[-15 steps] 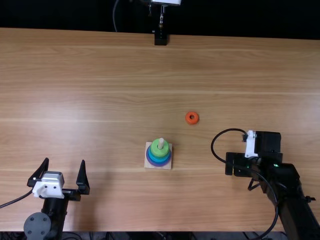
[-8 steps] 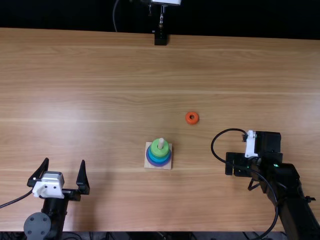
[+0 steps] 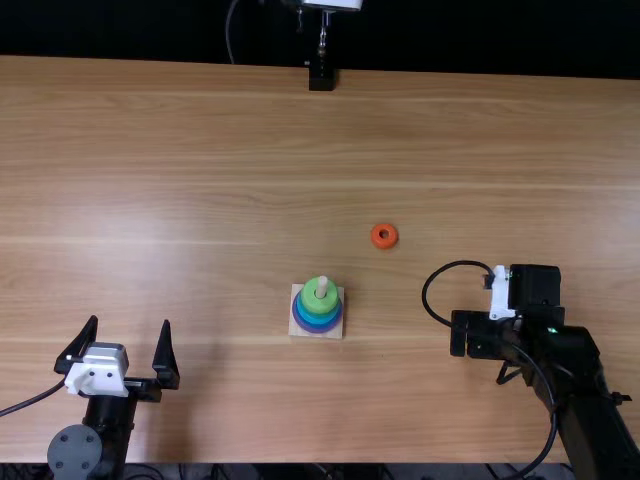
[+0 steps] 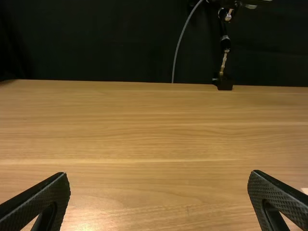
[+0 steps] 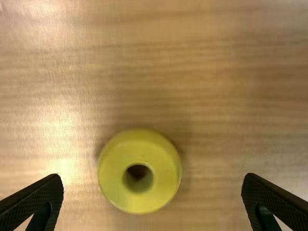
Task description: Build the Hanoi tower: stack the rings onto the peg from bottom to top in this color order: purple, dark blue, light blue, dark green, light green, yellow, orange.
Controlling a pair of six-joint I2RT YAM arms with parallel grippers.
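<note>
In the top view the peg [image 3: 322,286] rises from its square base [image 3: 297,328], with purple, blue, light blue and green rings around it, light green [image 3: 311,298] uppermost. The orange ring [image 3: 384,236] lies flat on the table, beyond and right of the base. My left gripper [image 3: 128,332] is open at the near left; its fingers stand wide apart in the left wrist view [image 4: 159,180]. My right gripper [image 3: 482,332] points down at the right. In the right wrist view, the yellow ring [image 5: 139,171] lies on the table between the open, untouching fingers of this gripper [image 5: 152,183].
The wooden table [image 3: 200,150] extends to a dark backdrop, where a black stand [image 3: 321,76] is at the far edge. A black cable [image 3: 426,292] loops out beside the right gripper. A corner of the pale base [image 4: 305,190] shows at the left wrist view's side.
My right gripper has shifted very slightly, along with its cable. The left arm, the peg stack and the orange ring are unmoved.
</note>
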